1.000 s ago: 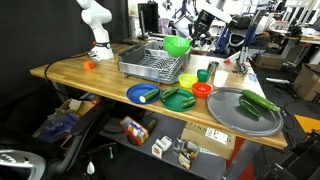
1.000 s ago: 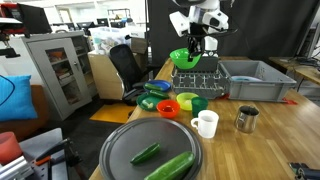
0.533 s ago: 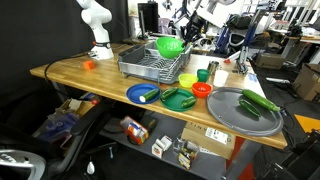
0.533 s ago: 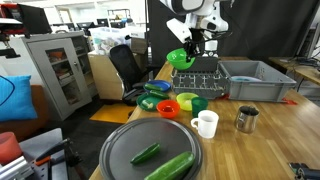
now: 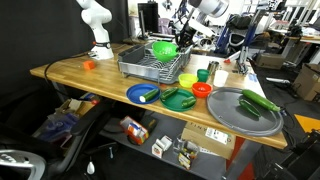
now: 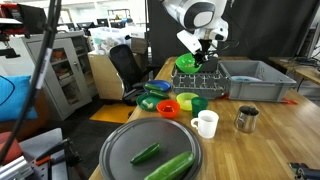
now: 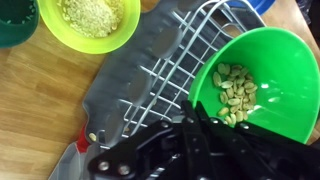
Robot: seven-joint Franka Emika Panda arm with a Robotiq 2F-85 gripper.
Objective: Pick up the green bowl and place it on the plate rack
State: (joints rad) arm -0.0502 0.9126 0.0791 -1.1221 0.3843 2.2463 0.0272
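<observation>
One bright lime-green plastic bowl (image 7: 258, 88), rim pinched in the black gripper (image 7: 200, 128), hangs over the grey wire plate rack (image 7: 165, 85); lower it level, then release.

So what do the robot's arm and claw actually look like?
The arm is glossy white, built of fat rounded segments with dark trim at the joints. The claw at its tip is black and angular, with small round screws or pivots showing in the wrist view. No markings can be made out, but a thin loose cable loops out beside the claw.
</observation>
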